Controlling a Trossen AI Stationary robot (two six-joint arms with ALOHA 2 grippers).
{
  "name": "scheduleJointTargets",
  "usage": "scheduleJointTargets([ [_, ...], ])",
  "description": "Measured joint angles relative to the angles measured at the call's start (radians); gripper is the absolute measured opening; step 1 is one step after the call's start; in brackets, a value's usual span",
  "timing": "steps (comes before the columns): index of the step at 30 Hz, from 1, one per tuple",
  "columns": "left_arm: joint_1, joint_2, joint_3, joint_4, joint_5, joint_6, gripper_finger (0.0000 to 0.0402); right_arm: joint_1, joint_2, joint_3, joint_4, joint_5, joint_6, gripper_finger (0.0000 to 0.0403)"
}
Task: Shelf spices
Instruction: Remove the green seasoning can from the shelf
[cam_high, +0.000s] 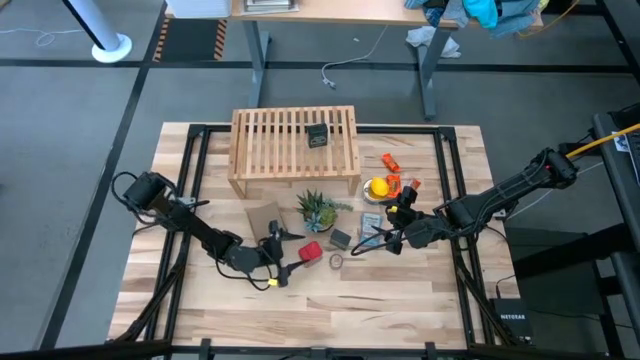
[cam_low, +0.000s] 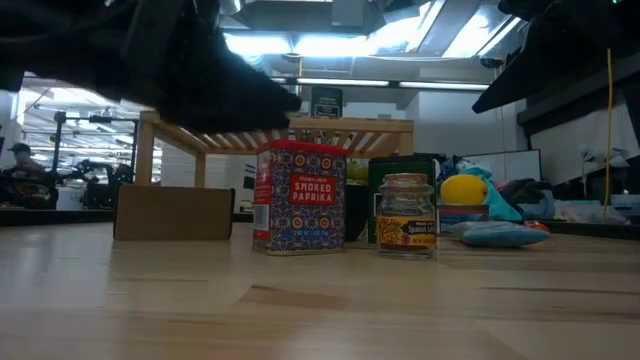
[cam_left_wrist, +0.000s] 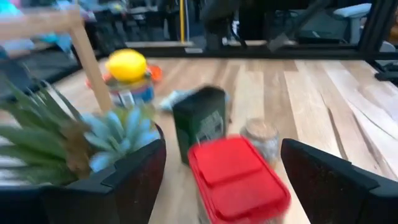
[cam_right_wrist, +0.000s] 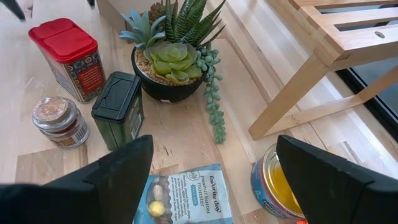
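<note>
A red tin (cam_high: 311, 250) labelled smoked paprika (cam_low: 299, 196) stands on the table, in front of the wooden shelf (cam_high: 295, 148). A dark green tin (cam_high: 341, 239) and a small round jar (cam_high: 336, 261) stand beside it. A dark boxy tin (cam_high: 318, 135) stands on the shelf's slatted top. My left gripper (cam_high: 289, 256) is open, just left of the red tin. The tin's lid (cam_left_wrist: 239, 177) shows between the two fingers, and they do not touch it. My right gripper (cam_high: 386, 239) is open and empty over the blue packet (cam_right_wrist: 186, 199), right of the tins.
A potted succulent (cam_high: 318, 208) stands between the shelf and the tins. A brown cardboard square (cam_high: 265, 217) lies left of the plant. Yellow and orange items (cam_high: 385, 185) sit at the right, near my right arm. The near part of the table (cam_high: 330, 310) is bare wood.
</note>
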Motion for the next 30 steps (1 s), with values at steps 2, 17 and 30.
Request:
scheduleJointTargets([
  [2,0.0,-0.034,0.0,0.003,-0.023,0.037,0.031,0.0,0.0,0.0,0.0,0.0,0.0,0.0347],
  [17,0.142,-0.246,0.0,0.002,-0.083,0.348,0.031,0.0,0.0,0.0,0.0,0.0,0.0,0.0347],
  [30,0.604,-0.475,0.0,-0.231,0.42,0.259,0.031,0.0,0.0,0.0,0.0,0.0,0.0,0.0347],
])
